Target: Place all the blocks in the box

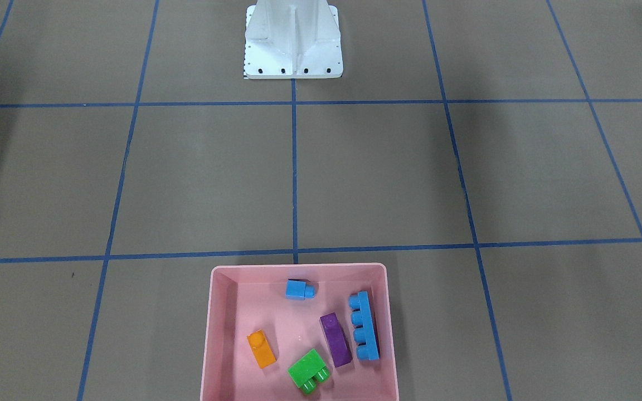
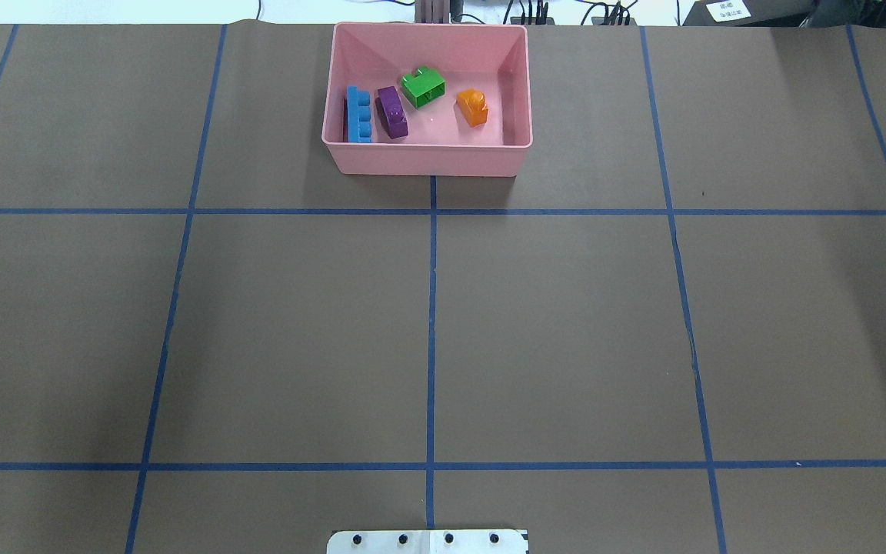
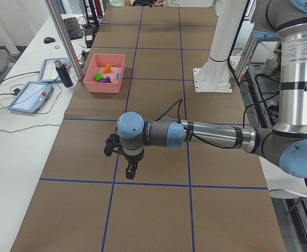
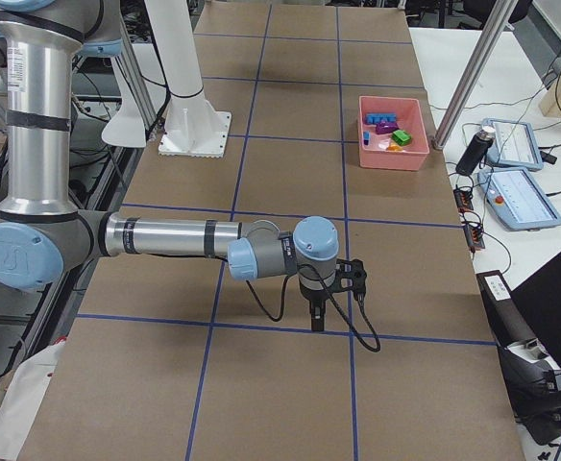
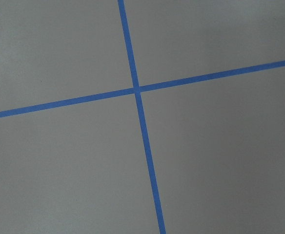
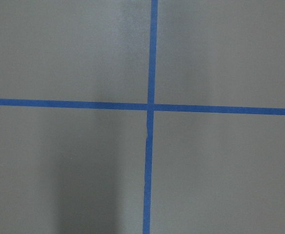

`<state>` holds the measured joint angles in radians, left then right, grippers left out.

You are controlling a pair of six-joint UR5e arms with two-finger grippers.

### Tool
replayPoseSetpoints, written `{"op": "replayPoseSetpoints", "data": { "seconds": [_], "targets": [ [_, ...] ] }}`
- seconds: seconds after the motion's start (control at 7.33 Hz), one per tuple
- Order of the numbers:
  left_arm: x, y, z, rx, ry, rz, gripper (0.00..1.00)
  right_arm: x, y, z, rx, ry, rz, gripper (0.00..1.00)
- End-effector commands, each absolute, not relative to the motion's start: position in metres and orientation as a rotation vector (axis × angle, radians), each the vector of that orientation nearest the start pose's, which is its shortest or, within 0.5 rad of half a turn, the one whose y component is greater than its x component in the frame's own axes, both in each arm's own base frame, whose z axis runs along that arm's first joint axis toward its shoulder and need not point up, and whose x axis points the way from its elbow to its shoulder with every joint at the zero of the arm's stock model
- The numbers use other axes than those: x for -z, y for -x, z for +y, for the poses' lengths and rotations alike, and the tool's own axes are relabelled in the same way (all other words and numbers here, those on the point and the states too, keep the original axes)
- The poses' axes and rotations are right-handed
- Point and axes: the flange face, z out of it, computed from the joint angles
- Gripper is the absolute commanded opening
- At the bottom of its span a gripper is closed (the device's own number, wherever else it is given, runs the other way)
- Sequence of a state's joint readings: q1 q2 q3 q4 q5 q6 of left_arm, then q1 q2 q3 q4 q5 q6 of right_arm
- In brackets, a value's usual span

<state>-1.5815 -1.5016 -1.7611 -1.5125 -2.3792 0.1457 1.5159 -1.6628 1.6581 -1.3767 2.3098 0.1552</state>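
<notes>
Since all five blocks [image 1: 335,338] lie inside the box [image 1: 298,266] at the surface's far edge, task looks done. Left tool [image 3: 130,171] and right tool [image 4: 316,317] hang well apart from it; whether wide or narrow, cannot tell. Next: just park arms.

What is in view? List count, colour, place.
box: 1, pink, table edge far from robot
orange block: 1, orange, in box
purple block: 1, purple, in box
green block: 1, green, in box
small blue block: 1, blue, in box
long blue block: 1, blue, in box
base: 1, white, on table by robot
table: 1, brown, blue grid
tablets: 2, grey-blue, beside table
left gripper: 1, black, above table
right gripper: 1, black, above table
</notes>
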Motion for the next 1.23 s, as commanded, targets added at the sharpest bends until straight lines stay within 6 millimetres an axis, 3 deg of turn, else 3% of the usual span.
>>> {"op": "replayPoseSetpoints", "data": {
  "seconds": [0.0,1.09],
  "targets": [
    [-0.6022,0.0662,-0.4631,-0.152,-0.121,0.802,1.00,-0.6411,-0.0392,-0.4681,-0.026,-0.101,-0.749,1.00],
    [-0.5980,0.0672,-0.4632,-0.154,-0.130,0.798,1.00,-0.6373,-0.0336,-0.4697,-0.012,-0.105,-0.748,1.00]
  ]
}}
